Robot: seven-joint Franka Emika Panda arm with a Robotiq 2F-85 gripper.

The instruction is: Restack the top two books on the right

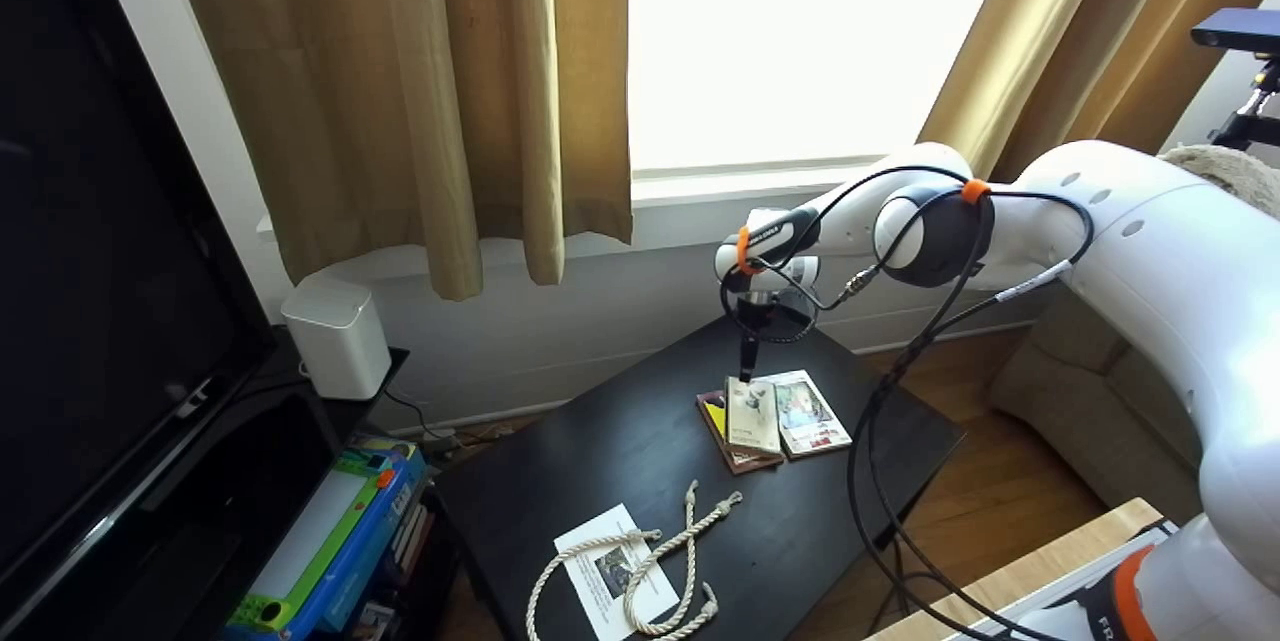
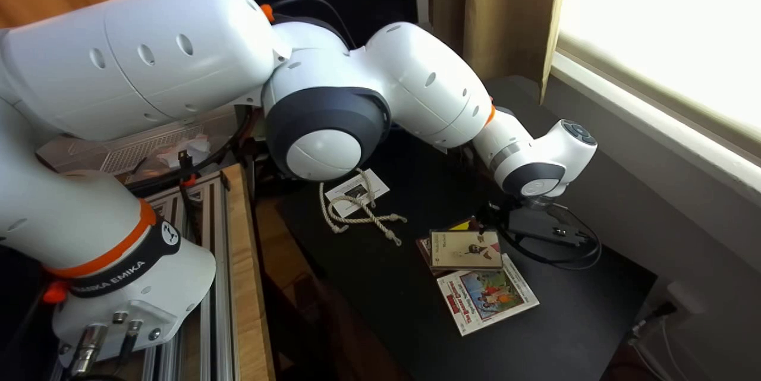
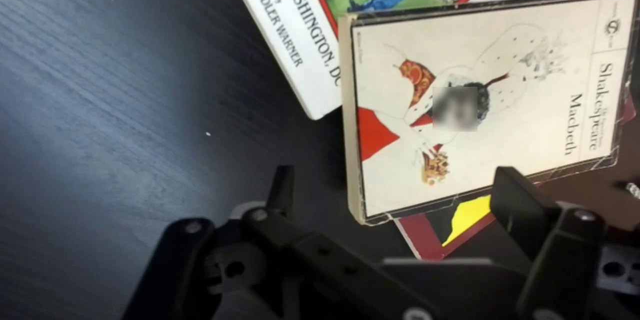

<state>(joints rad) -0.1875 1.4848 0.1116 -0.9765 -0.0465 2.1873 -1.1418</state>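
Since the black, jointed, metal-looking tool [image 3: 395, 177] has its two fingers spread wide with nothing pinched between them, it really comes down to how the cream rectangular paperback [image 3: 490, 115] (the Macbeth, top of the pile) is lying. In the wrist view it's mostly ahead of the fingers and off to the right, with its long axis running roughly along the fingertip-to-fingertip line, a bit slanted. So imo the tool wants to twist round and straddle the short side; lengthwise looks too much. One finger overlaps its edge in that view, can't tell if it touches.

Underneath, on the dark wood-grained bench [image 3: 125, 110], a maroon rectangular book [image 3: 422, 237] with a yellow patch pokes out, and a glossy white rectangular paperback [image 2: 489, 295] lies alongside, maybe tucked under, can't tell. Which of those counts as the second book, no idea. The cream cover looks worn, with scuffed dark borders and a yellowed page edge.
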